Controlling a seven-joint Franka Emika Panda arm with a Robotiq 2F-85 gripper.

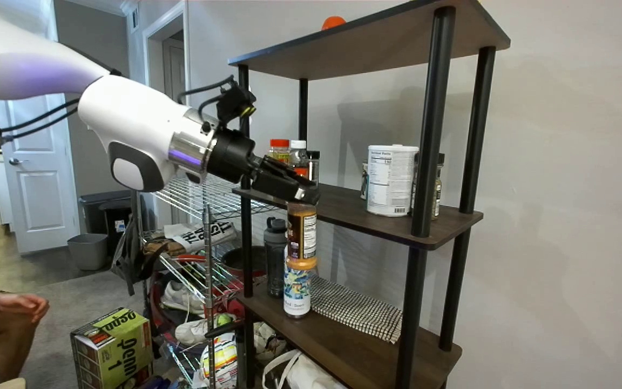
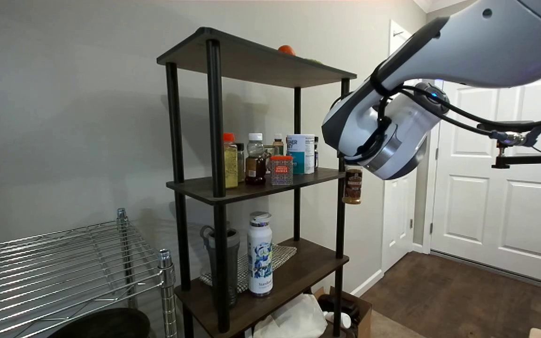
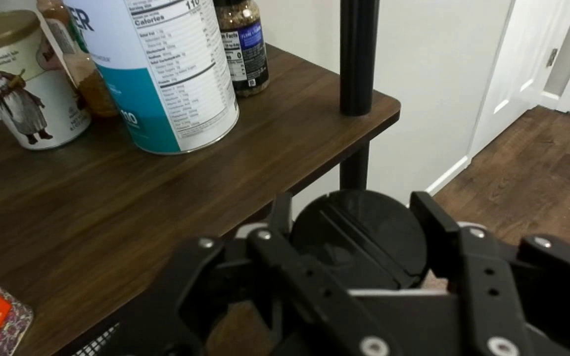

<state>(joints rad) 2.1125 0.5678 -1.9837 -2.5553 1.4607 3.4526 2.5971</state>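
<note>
Clamping a brown-labelled seasoning jar by its black lid, with the gripper closed on both sides; hanging it upright just off the edge of the second shelf from the top, apparently with the base below shelf level. Risking a knock against that edge if swinging inward without rising, a drop if slipping on the round lid, a toppled white-and-teal canister if reaching too far.
</note>
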